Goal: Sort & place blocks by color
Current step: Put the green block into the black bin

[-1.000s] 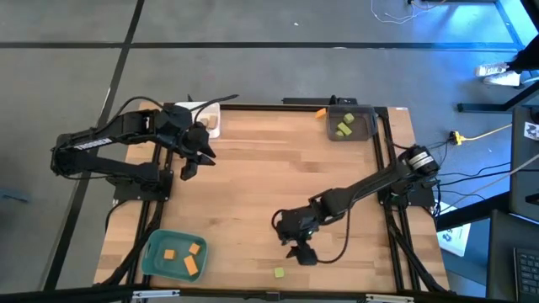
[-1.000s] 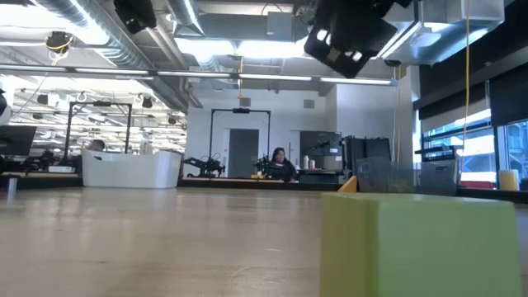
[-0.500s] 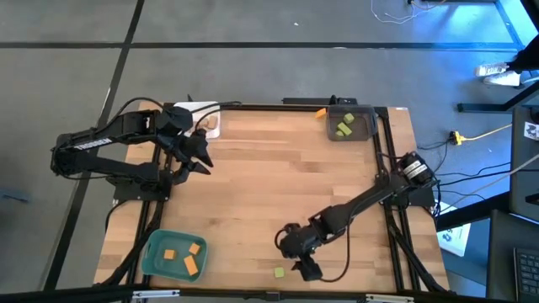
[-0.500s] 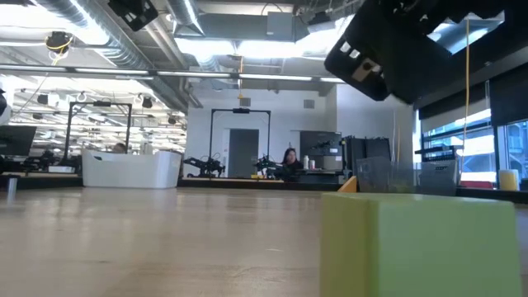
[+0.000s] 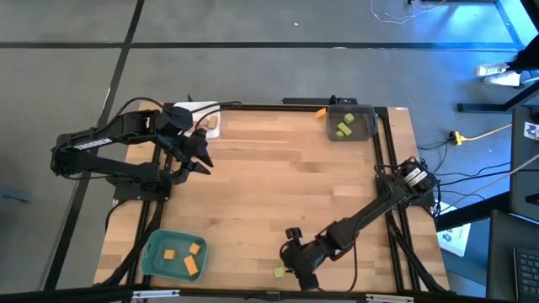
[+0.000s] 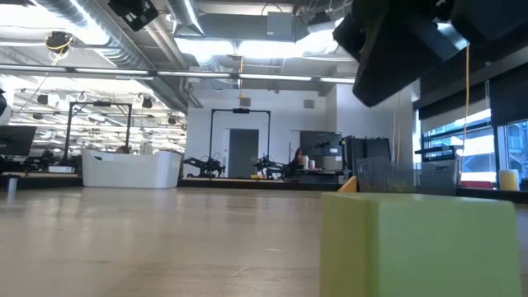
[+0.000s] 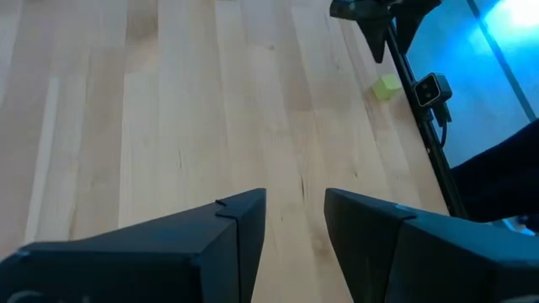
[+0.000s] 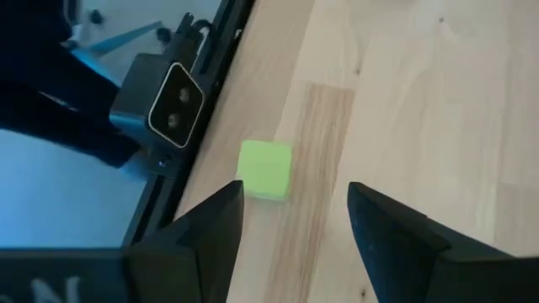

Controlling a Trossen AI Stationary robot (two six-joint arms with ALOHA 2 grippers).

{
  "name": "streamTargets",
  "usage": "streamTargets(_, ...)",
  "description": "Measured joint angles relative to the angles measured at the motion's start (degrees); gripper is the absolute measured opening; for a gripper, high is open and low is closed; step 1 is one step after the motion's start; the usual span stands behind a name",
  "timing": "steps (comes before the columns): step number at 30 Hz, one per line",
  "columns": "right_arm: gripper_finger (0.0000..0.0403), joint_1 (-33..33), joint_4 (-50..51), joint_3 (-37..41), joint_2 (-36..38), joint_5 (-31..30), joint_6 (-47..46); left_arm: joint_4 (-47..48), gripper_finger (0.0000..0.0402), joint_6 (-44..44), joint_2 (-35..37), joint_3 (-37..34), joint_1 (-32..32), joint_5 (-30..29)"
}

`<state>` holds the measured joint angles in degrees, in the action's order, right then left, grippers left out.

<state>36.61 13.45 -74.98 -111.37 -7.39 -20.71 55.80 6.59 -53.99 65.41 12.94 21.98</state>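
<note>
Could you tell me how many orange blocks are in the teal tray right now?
3, all inside the teal tray at the table's near-left corner: one orange block left of centre, one nearer the table's middle, one toward the front edge. Others could hide below the rim.

Around the wooden table (image 5: 269, 185) lies a grey floor (image 5: 253, 67) crossed by dark seam lines, with blue light falling across it beyond the table's far right corner, where cables (image 5: 472, 135) trail. Seen level across the table, the room behind is a large open workshop: silver ducts (image 6: 91, 37) and long strip lights (image 6: 247, 49) run along the ceiling above the table, and a dark-framed doorway (image 6: 242, 140) stands in the far wall. Left of that doorway sit benches and a white tub (image 6: 132, 167), and right of it dark cabinets (image 6: 363, 157) and bright windows (image 6: 474, 144).
</note>
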Motion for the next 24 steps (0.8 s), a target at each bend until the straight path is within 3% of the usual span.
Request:
streamTargets(10,0.0212,2.22,-5.09,0.00,-0.02,-6.52,0.15,0.03,0.0117,0.03,-0.01,0.00,0.01,0.01)
streamTargets(24,0.0212,2.29,-11.31,-0.04,-4.09,-7.39,-0.07,0.36,0.0117,0.04,-0.01,0.00,0.00,0.04)
